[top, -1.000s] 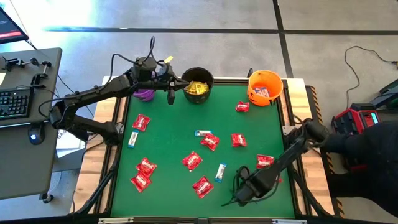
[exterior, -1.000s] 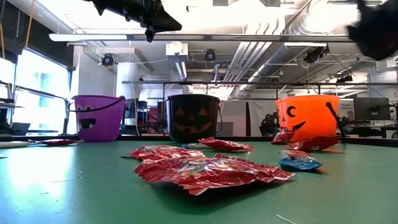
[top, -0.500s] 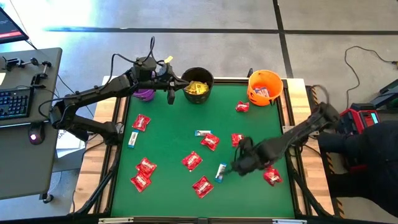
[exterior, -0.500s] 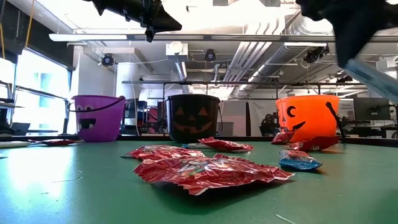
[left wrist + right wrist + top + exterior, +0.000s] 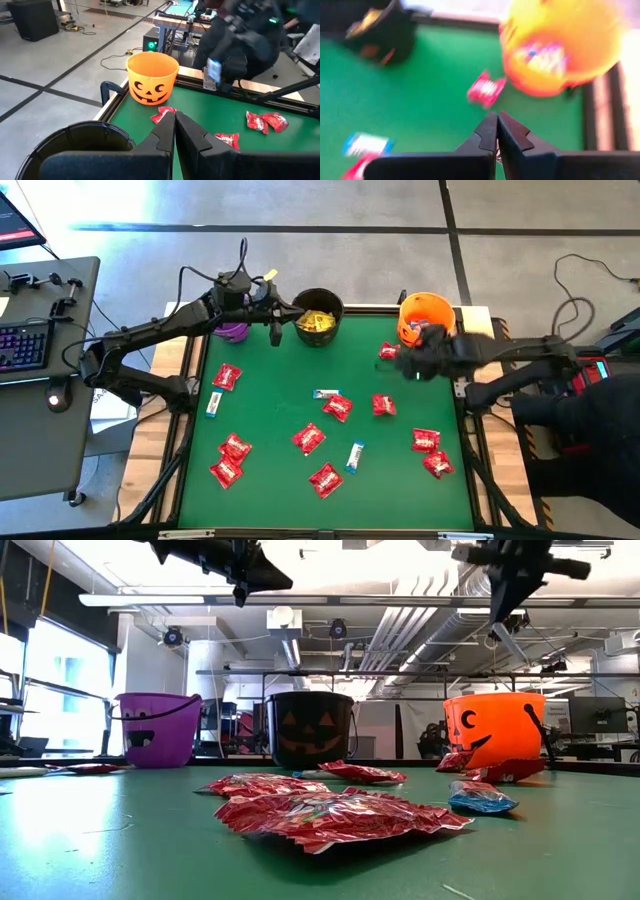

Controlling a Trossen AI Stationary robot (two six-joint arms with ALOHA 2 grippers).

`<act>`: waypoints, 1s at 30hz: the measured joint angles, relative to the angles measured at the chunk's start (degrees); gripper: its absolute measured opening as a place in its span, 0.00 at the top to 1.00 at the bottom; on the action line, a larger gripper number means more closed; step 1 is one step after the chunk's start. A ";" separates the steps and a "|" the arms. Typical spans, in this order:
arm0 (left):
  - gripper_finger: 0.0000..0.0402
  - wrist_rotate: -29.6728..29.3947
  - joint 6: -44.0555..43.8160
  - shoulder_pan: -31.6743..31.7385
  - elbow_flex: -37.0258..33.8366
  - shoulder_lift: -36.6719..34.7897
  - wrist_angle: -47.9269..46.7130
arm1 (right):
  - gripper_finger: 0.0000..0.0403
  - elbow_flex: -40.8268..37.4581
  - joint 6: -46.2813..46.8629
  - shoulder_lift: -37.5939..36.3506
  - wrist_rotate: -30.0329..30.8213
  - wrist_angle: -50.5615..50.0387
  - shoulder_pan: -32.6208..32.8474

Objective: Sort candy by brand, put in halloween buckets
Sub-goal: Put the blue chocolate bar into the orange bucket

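The candy is mostly glossy red packets (image 5: 308,439), crinkled and flat, scattered over the green table (image 5: 280,395) from its left side to its near right corner; among them lie a few slimmer white-and-blue bars (image 5: 355,456), one near the left edge, one at the middle and one toward the near edge. Yellow packets (image 5: 318,322) fill the black bucket (image 5: 318,304), a round smooth plastic pail with a jack-o'-lantern face, which stands at the middle of the far edge. The orange bucket (image 5: 426,318), the same shape with a dark face, stands at the far right corner and holds white-and-blue wrappers; a red packet lies just beside it on the felt-like surface. The purple bucket (image 5: 156,728) stands at the far left corner, mostly hidden under the left arm in the high view. The left gripper (image 5: 273,332) hangs beside the black bucket's left rim, arm stretched in from the left edge, fingers pressed together with nothing between them. The right gripper (image 5: 412,364) reaches in from the right edge, arm extended nearly level, close by the orange bucket, its fingers (image 5: 487,131) closed tight; the left wrist view shows a white-and-blue bar (image 5: 214,70) at that gripper.
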 joint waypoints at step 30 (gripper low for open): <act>0.99 -2.52 -0.08 0.02 0.00 0.00 1.28 | 1.00 -0.01 -58.83 15.61 -12.01 23.45 -49.51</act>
